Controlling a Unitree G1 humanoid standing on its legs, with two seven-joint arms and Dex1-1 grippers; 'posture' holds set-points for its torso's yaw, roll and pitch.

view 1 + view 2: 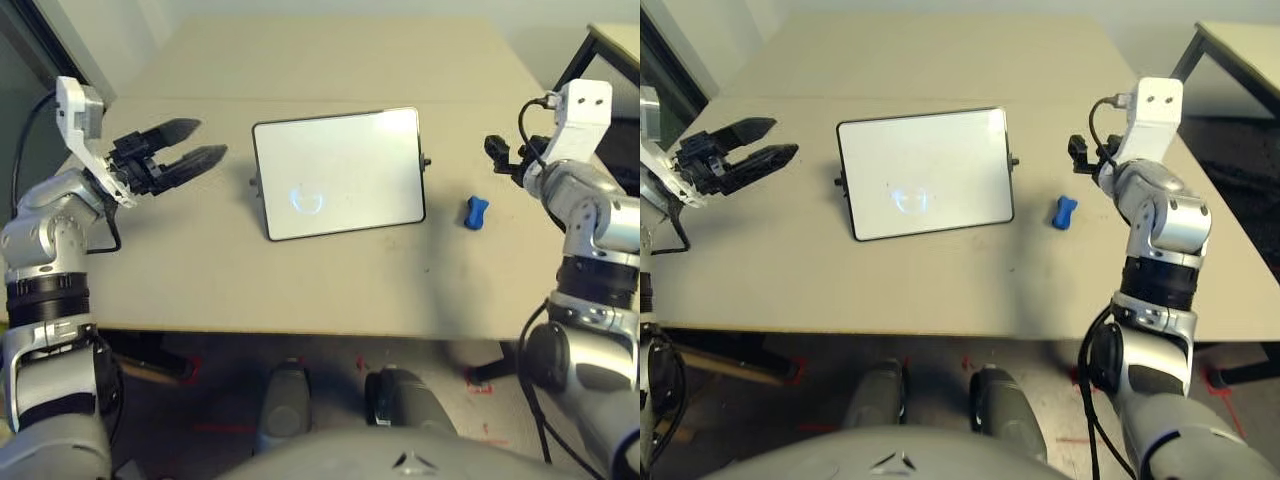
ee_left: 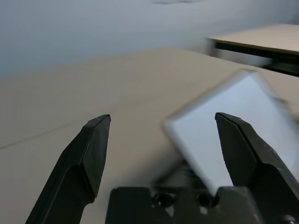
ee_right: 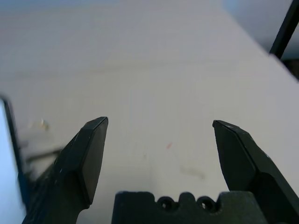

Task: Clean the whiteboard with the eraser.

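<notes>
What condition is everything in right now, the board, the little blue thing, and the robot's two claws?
whiteboard: tilted on its stand on the table, a faint bluish mark on it, not wiped.
eraser: lying on the table right of the board, untouched.
left gripper: open, empty, left of the board.
right gripper: open, empty.

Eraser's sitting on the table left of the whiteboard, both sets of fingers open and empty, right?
Not quite: the eraser lies on the table to the right of the whiteboard, clear of its frame, as the left eye view shows. The rest holds: left gripper and right gripper are open and empty.
</notes>
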